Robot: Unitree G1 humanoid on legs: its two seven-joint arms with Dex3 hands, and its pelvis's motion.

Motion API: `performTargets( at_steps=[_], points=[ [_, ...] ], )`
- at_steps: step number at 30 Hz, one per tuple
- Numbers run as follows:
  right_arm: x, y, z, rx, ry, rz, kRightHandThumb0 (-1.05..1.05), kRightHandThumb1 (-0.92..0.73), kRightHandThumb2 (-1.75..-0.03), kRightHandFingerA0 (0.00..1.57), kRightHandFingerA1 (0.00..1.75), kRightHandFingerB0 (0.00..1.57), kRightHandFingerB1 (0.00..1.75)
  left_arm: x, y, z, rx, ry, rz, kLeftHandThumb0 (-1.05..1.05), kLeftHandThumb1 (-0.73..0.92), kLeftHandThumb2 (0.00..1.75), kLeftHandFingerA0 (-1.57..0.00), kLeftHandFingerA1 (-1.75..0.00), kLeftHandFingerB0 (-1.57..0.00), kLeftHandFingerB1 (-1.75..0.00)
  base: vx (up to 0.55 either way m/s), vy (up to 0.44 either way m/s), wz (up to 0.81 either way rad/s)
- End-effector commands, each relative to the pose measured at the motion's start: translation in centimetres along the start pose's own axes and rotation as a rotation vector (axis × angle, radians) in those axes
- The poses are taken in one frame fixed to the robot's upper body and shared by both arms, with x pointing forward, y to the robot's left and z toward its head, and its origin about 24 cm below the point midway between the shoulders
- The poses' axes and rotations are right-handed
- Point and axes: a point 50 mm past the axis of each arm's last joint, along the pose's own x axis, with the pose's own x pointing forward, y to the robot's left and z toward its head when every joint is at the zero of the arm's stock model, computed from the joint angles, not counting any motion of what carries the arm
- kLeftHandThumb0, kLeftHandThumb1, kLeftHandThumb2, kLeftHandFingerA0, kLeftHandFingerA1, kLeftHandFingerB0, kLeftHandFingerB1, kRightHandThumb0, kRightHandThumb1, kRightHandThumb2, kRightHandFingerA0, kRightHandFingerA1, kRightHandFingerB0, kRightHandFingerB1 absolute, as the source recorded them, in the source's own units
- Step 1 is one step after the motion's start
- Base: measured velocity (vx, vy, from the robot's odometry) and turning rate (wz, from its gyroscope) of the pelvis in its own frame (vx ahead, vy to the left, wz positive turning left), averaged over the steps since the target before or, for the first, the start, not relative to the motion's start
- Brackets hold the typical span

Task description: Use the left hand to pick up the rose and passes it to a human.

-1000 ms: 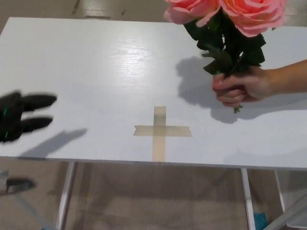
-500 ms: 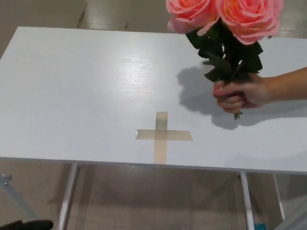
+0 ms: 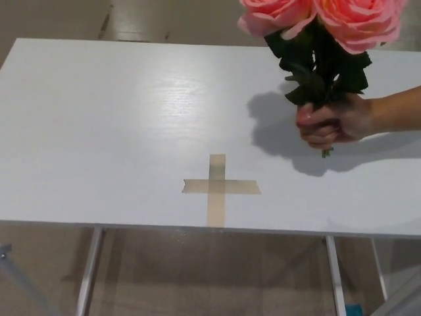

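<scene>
Rose bunch (image 3: 325, 39) held upright above the desk's (image 3: 99, 118) right far part, stems clenched in a person's hand (image 3: 332, 122) entering from the right. Handover looks complete by how things lie. Neither robot hand in view; state of their fingers cannot be told. Sensible finish: keep the left arm low and clear of the person. Tape cross (image 3: 219, 187) near the front edge, bare around it. Nothing obstructs.

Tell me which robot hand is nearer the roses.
Neither: no robot hand is in view. Only a person's hand grips the roses above the table, on the robot's right side.
</scene>
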Motion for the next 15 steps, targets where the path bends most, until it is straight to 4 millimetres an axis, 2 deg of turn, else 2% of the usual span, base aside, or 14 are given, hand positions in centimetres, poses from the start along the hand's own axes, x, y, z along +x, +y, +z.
performTargets(
  at_steps=[1, 2, 3, 4, 5, 8, 15],
  points=[
    [-0.2, -0.8, -1.0, -0.003, 0.022, -0.041, -0.32, -0.71, -0.61, 0.64, 0.42, 0.5, 0.37, 0.6, 0.0, -6.1, 0.463, 0.412, 0.385, -0.92, 0.65, 0.99, -0.21, -0.43, -0.11, -0.38, 0.0, 0.0, 0.0],
    [-0.2, -0.8, -1.0, -0.005, 0.023, -0.041, -0.32, -0.71, -0.61, 0.64, 0.42, 0.5, 0.37, 0.5, 0.1, -6.3, 0.457, 0.425, 0.375, -0.92, 0.65, 0.99, -0.21, -0.43, -0.11, -0.38, 0.0, 0.0, 0.0],
    [-0.2, -0.8, -0.9, -0.005, 0.02, -0.041, -0.32, -0.71, -0.62, 0.63, 0.42, 0.5, 0.38, 0.3, 0.3, -6.4, 0.377, 0.407, 0.379, -0.92, 0.8, 0.65, -0.29, -0.32, -0.16, -0.26, 0.0, 0.0, 0.0],
    [-0.1, -0.8, -0.7, -0.005, 0.016, -0.039, -0.32, -0.71, -0.61, 0.63, 0.42, 0.49, 0.37, 0.2, 0.5, -6.3, 0.347, 0.398, 0.387, -0.91, 0.79, 0.65, -0.3, -0.32, -0.16, -0.26, 0.0, 0.0, 0.0],
    [-0.1, -0.7, -0.4, -0.004, 0.01, -0.037, -0.32, -0.71, -0.61, 0.63, 0.42, 0.49, 0.37, 0.4, 0.7, -5.9, 0.351, 0.387, 0.391, -0.89, 0.61, 0.95, -0.24, -0.44, -0.11, -0.38, 0.0, 0.0, 0.0],
    [-0.1, -0.4, -0.3, 0.012, 0.007, -0.034, -0.32, -0.7, -0.61, 0.63, 0.42, 0.46, 0.36, 0.6, 0.6, -5.4, 0.36, 0.353, 0.35, -0.86, 0.59, 0.93, -0.23, -0.44, -0.1, -0.38, 0.0, 0.0, 0.0],
    [-0.2, -0.1, -1.0, 0.032, 0.016, -0.027, -0.31, -0.72, -0.61, 0.63, 0.42, 0.48, 0.37, 0.6, 0.7, -5.6, 0.399, 0.387, 0.325, -0.83, 0.58, 0.92, -0.25, -0.44, -0.12, -0.38, 0.0, 0.0, 0.0]
  ],
)
